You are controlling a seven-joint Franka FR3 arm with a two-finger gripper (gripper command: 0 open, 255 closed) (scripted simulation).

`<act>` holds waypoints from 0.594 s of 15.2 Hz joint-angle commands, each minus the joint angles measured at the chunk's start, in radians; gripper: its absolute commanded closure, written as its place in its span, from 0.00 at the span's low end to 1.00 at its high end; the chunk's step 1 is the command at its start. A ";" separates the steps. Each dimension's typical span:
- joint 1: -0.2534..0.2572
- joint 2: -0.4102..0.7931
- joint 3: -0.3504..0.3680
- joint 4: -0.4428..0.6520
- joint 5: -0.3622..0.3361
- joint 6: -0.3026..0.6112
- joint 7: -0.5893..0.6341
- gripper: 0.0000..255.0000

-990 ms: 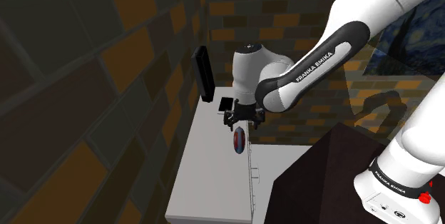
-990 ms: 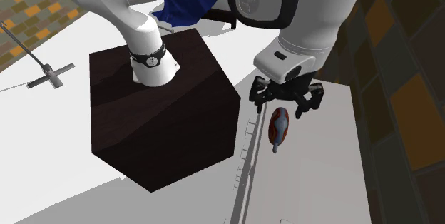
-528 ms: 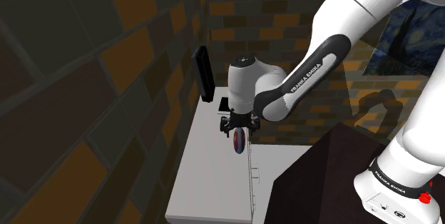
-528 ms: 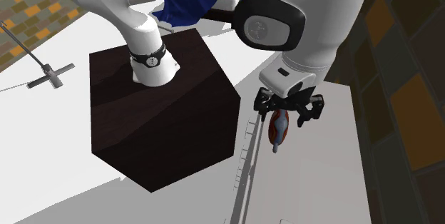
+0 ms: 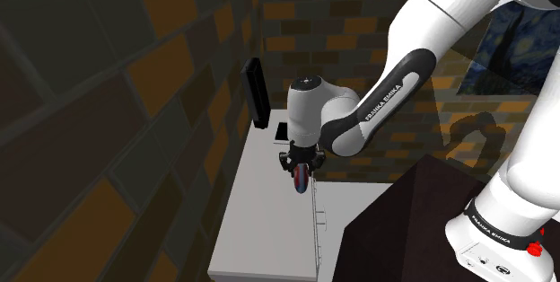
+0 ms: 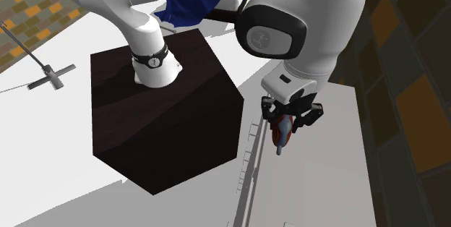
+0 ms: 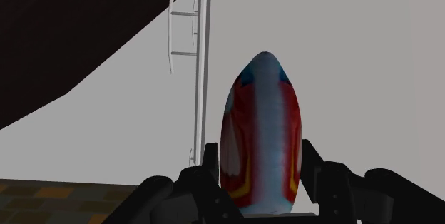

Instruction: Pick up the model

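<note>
model (image 7: 262, 133) in the gripper's (image 7: 260, 151) clasp

The model (image 7: 260, 137) is red with a pale grey-blue centre stripe, blue patches near its tip, and perhaps yellow trim. The gripper (image 7: 260, 167) is black.

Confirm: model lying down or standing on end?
Lying down: the model stretches lengthwise along the white tabletop, the gripper clasping its sides.

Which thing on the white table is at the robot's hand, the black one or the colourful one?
The colourful one: the red, blue and grey rocket-shaped model, at the gripper. The black panel stands upright farther off.
</note>
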 commanded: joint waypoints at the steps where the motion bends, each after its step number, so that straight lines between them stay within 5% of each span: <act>1: 0.000 0.001 0.000 -0.001 0.000 0.000 0.000 1.00; 9: -0.015 -0.054 0.025 0.001 0.067 -0.044 -0.049 1.00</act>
